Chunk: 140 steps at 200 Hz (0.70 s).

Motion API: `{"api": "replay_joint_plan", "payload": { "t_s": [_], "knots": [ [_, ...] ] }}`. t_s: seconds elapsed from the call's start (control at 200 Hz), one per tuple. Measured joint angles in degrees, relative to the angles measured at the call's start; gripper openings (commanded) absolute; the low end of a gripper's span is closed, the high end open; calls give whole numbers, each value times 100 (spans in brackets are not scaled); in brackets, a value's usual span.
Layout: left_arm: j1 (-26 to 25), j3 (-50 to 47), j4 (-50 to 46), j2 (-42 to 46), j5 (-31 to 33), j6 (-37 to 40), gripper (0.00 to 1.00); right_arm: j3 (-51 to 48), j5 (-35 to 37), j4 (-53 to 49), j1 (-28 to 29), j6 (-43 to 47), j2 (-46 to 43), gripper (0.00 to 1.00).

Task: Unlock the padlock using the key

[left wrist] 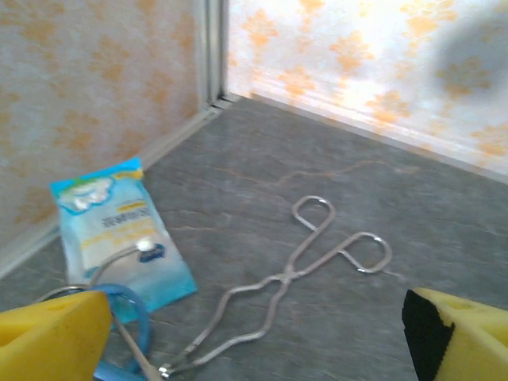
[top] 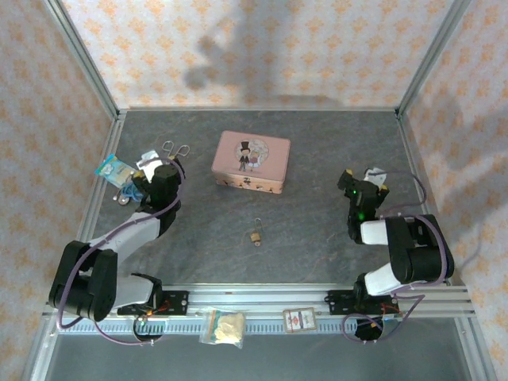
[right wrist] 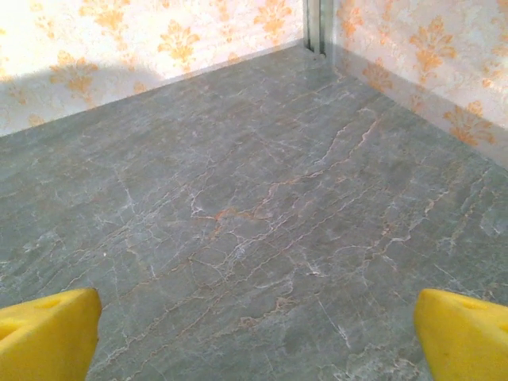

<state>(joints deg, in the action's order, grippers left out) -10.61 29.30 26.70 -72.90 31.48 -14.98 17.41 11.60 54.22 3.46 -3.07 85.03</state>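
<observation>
Overhead view of a grey marbled bench (top: 317, 238) inside patterned walls. At far left lies a blue packet (top: 111, 168). Just beside it the left hand (left wrist: 254, 345) hovers with its yellow fingers (left wrist: 48, 337) spread wide, gripping nothing. Silver wire tongs (left wrist: 302, 266) lie on the bench just ahead of it. A pink tin (top: 252, 161) sits at the centre back. In front of it, well apart from both hands, the small brass padlock (top: 255, 236) lies alone, a thin silver piece at its far end. At right, the right hand (right wrist: 254, 341) is spread wide over bare bench, holding nothing.
</observation>
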Motion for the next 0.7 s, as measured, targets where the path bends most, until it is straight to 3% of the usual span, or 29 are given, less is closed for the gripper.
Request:
{"api": "replay_joint_plan", "payload": {
  "t_s": [0.165, 0.345, 0.555, 0.701],
  "knots": [
    [249, -621, 1163, -411, 223, 435, 95, -490, -87, 1231, -4, 103, 166, 100],
    [299, -942, 2345, -988, 175, 953, 96, -568, -114, 1539, -15, 151, 212, 100],
    [748, -1373, 3563, -1191, -1003, 1145, 96, -568, -116, 1604, -13, 190, 212, 100],
    [876, -2022, 4669, -1480, -1410, 1167, 96, -568, -116, 1617, -13, 190, 212, 100]
  ]
}}
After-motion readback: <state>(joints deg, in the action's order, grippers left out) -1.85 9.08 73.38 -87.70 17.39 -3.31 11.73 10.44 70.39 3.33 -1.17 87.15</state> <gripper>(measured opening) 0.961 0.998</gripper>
